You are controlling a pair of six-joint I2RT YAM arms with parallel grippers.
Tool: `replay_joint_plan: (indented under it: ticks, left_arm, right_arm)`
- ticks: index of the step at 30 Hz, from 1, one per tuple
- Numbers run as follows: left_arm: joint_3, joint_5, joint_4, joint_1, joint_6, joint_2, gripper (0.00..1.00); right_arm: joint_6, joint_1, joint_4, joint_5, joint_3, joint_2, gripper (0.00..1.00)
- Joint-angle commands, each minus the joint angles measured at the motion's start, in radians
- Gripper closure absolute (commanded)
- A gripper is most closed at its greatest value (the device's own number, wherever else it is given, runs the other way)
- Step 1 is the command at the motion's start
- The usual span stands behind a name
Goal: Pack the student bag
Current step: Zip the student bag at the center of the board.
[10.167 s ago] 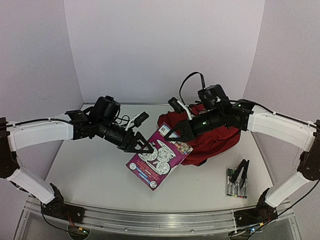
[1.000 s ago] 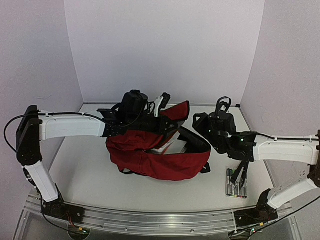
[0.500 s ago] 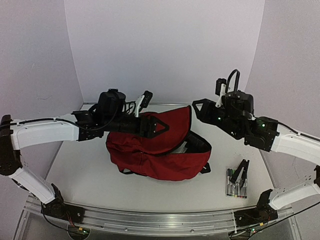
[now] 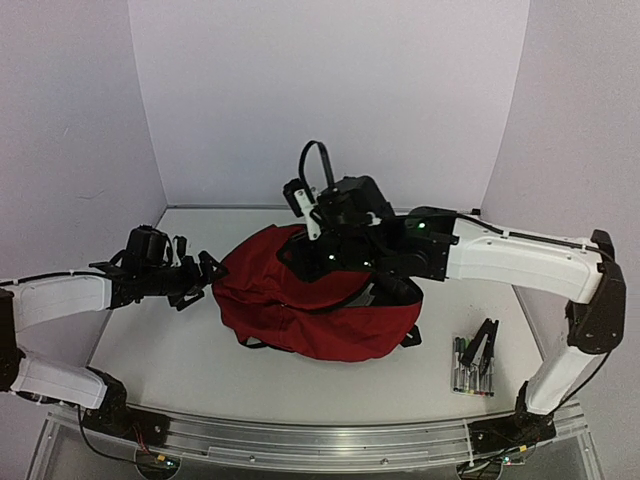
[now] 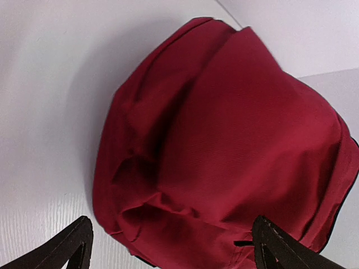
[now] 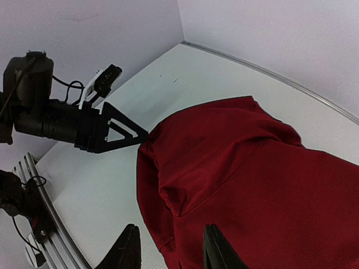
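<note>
The bag slumps mid-table. Its soft, light-looking red fabric will likely fold and sag, and is best taken by a seam, strap or zip edge. The left gripper gapes empty just beside its left end. The right gripper hovers above its top, jaws part-way apart, holding nothing visible. No logo or writing is readable.

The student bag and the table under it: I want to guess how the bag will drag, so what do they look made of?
The student bag looks like woven cloth, probably synthetic, dark red and matt: it sags in soft creases and shows a fine weave. The table looks like a hard white board, perhaps laminate, with a satin finish: a faint grain shows in the left wrist view.
</note>
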Motion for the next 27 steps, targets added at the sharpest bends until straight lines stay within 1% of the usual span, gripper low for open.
replay_joint_plan:
  ticks: [1, 3, 6, 7, 10, 15, 18, 23, 26, 27]
  left_arm:
    - [-0.083, 0.088, 0.161, 0.032, -0.14, 0.015, 0.01]
    - [-0.104, 0.101, 0.197, 0.035, -0.162, 0.045, 0.04]
    - [-0.129, 0.118, 0.258, 0.037, -0.193, 0.079, 0.17]
    - [-0.136, 0.126, 0.278, 0.038, -0.201, 0.092, 0.21]
    - [-0.136, 0.139, 0.308, 0.038, -0.205, 0.127, 0.29]
    - [-0.133, 0.16, 0.346, 0.038, -0.212, 0.194, 0.4]
    - [-0.131, 0.166, 0.37, 0.038, -0.217, 0.23, 0.53]
    - [-0.116, 0.172, 0.378, 0.038, -0.213, 0.264, 0.87]
    - [-0.116, 0.18, 0.386, 0.038, -0.214, 0.276, 0.99]
    - [-0.117, 0.182, 0.387, 0.038, -0.214, 0.276, 0.99]
  right_arm:
    - [-0.115, 0.062, -0.177, 0.067, 0.184, 0.145, 0.62]
    - [-0.164, 0.105, -0.256, 0.159, 0.273, 0.242, 0.6]
    - [-0.222, 0.163, -0.36, 0.28, 0.395, 0.378, 0.61]
    - [-0.239, 0.174, -0.376, 0.297, 0.42, 0.409, 0.62]
    - [-0.298, 0.192, -0.389, 0.322, 0.465, 0.473, 0.62]
    - [-0.367, 0.199, -0.397, 0.364, 0.526, 0.537, 0.62]
    - [-0.396, 0.198, -0.399, 0.389, 0.55, 0.57, 0.62]
    - [-0.438, 0.196, -0.399, 0.491, 0.552, 0.621, 0.62]
    - [-0.454, 0.194, -0.399, 0.541, 0.554, 0.643, 0.62]
    - [-0.457, 0.191, -0.399, 0.542, 0.556, 0.647, 0.63]
